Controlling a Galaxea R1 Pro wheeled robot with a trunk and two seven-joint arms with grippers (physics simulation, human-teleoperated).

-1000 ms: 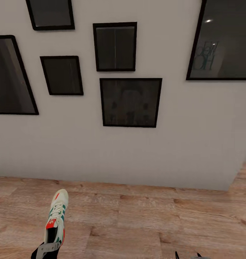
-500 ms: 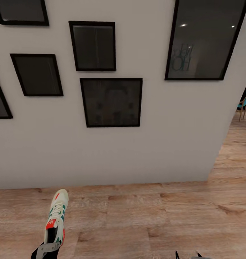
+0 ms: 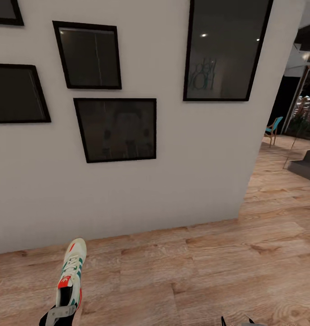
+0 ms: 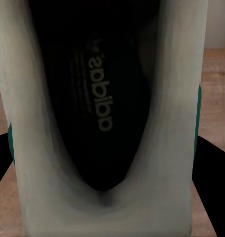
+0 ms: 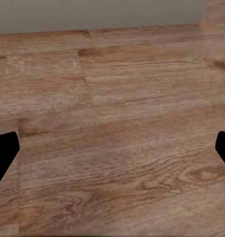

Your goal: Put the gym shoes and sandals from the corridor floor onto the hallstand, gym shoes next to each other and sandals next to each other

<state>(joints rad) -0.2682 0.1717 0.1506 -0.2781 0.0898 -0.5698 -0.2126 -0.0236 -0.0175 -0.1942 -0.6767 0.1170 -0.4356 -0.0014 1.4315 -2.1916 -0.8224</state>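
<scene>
at the lower left of the head view, the left gripper [image 3: 60, 312] is clamped on the heel of a white gym shoe [image 3: 71, 271] with green stripes and red patches, held above the wood floor [image 3: 182, 276] with its toe pointing toward a white wall [image 3: 196, 158] hung with dark picture frames [image 3: 115, 129]. at the lower right, the right gripper [image 5: 112, 143] hovers over bare floor, its fingers spread wide apart with nothing between them.

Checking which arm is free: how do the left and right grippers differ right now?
The left gripper is shut on a gym shoe, carried toe-forward above the floor; the right gripper holds nothing. The left wrist view looks into the shoe's dark insole; between the right fingers lies bare wood. Both hang low before the wall.
</scene>
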